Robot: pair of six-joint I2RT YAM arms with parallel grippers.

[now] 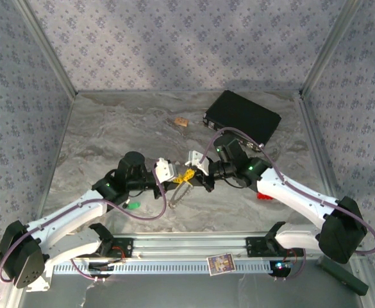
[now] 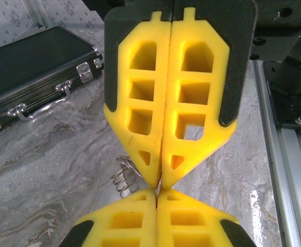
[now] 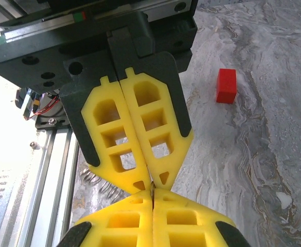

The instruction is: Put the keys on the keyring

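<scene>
The left hand point(image 2: 156, 200) and right hand point(image 3: 153, 198) are shut tip to tip, apparently clamped on the keyring point(image 2: 122, 176) dangling beside them. The ring seems secured; next its coil must be parted for the green key point(image 1: 134, 205).

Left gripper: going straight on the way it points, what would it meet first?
The right gripper, facing the left gripper tip to tip; the gap looks almost nil, though depth is unclear.

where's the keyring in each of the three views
Top external: keyring mid-table, just below the meeting yellow fingertips.
Left wrist: silvery coils low centre-left, just left of the fingertips.
Right wrist: coils low left, beside the fingertips.
Shared landmark: the spot where both pairs of yellow fingertips meet.
</scene>
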